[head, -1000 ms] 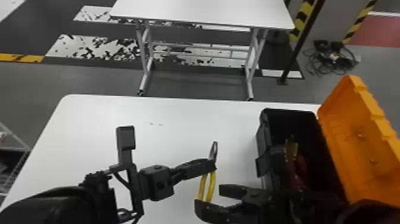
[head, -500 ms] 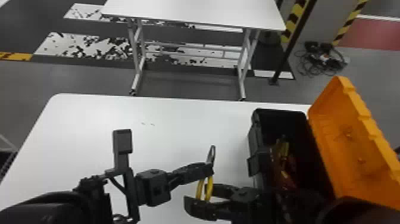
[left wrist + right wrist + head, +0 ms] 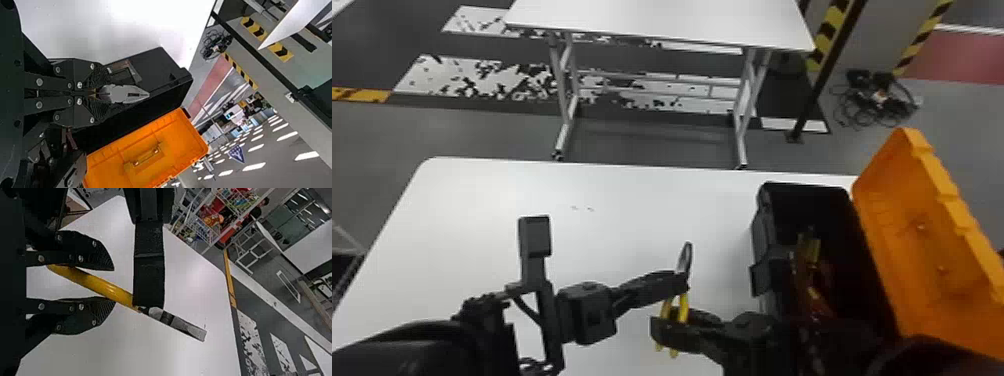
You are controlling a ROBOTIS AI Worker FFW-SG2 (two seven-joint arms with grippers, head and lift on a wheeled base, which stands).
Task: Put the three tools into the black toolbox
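While left fingers (image 3: 654, 290) grip pliers (image 3: 685, 260) near head, right fingers (image 3: 693, 340) gape around handles (image 3: 683, 303).

Left fingers (image 3: 652, 289) clamped, right fingers (image 3: 696, 339) spread apart.

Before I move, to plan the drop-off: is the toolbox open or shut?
Open: the orange lid leans away from the black toolbox, whose dark inside shows.

Ceiling lights (image 3: 254, 167) glow brightly, with soft shadow beside the black toolbox (image 3: 766, 235).
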